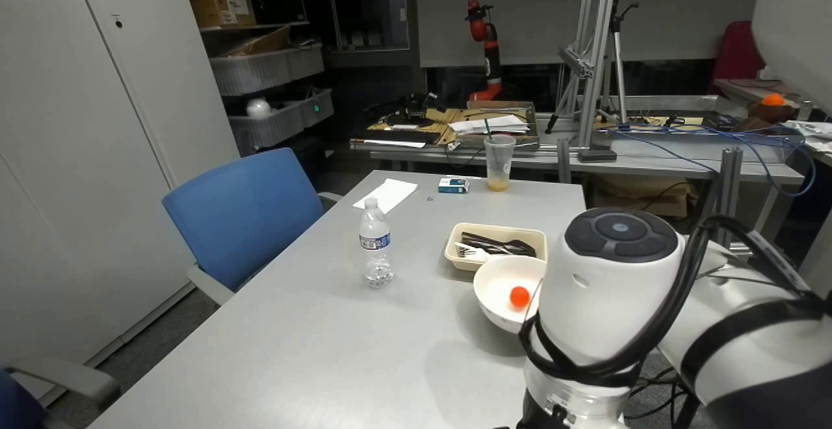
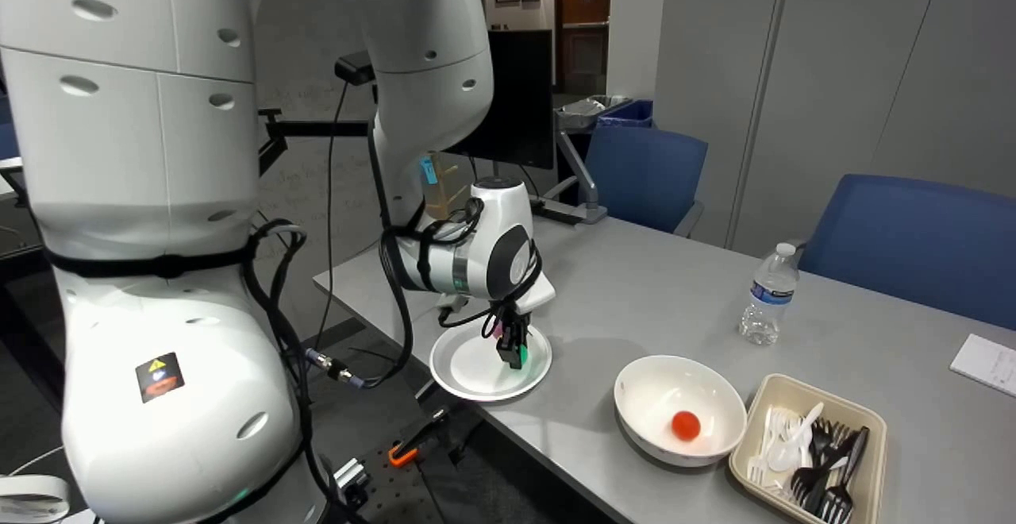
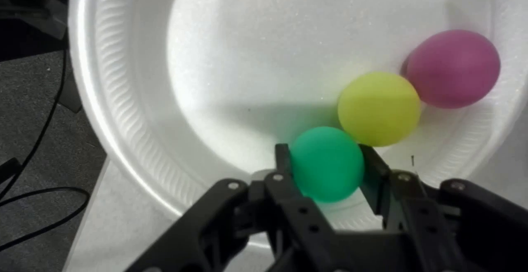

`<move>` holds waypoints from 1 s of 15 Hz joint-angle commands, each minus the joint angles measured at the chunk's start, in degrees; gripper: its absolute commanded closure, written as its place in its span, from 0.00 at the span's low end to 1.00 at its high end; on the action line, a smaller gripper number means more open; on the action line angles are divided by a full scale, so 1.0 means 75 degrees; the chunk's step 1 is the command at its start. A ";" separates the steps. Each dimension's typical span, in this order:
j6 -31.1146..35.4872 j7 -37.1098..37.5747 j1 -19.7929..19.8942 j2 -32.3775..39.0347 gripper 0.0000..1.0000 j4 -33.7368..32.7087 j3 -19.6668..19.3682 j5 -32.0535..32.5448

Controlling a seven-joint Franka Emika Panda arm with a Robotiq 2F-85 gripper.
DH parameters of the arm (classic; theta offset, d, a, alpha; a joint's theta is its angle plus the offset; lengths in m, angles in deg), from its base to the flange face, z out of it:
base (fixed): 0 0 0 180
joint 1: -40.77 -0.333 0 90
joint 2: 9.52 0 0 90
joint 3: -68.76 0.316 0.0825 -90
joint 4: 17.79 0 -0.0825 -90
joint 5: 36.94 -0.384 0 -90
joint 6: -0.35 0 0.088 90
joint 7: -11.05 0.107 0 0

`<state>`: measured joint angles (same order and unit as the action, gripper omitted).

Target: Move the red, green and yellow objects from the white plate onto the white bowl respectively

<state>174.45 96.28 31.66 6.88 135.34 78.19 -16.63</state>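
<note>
Near the white plate (image 2: pixel 467 367), the white bowl (image 2: pixel 644 403) holds the red ball (image 2: pixel 685 425); at the plate, the gripper (image 3: pixel 327 158) clasps the green ball (image 3: pixel 327 165), the yellow and pink balls remaining.

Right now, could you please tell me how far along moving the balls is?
Done: the red ball sits in the bowl. In hand: the gripper is closed on the green ball at the plate; I can't tell whether it is lifted. Left: carrying that one to the bowl, then the yellow ball, which lies on the plate.
</note>
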 commanded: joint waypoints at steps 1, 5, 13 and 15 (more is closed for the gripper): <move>-0.0541 -0.0767 0.0544 -0.0924 0.82 0.0286 0.0585 -0.0527; -0.1356 -0.1347 0.0628 -0.1802 0.82 0.0168 0.0344 -0.0505; -0.2493 -0.1607 0.1038 -0.2909 0.82 -0.0105 -0.0345 -0.0037; -0.2293 -0.1550 0.0971 -0.2752 0.57 -0.0083 -0.0307 -0.0225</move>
<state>157.38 84.91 38.94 -13.69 134.72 75.81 -18.06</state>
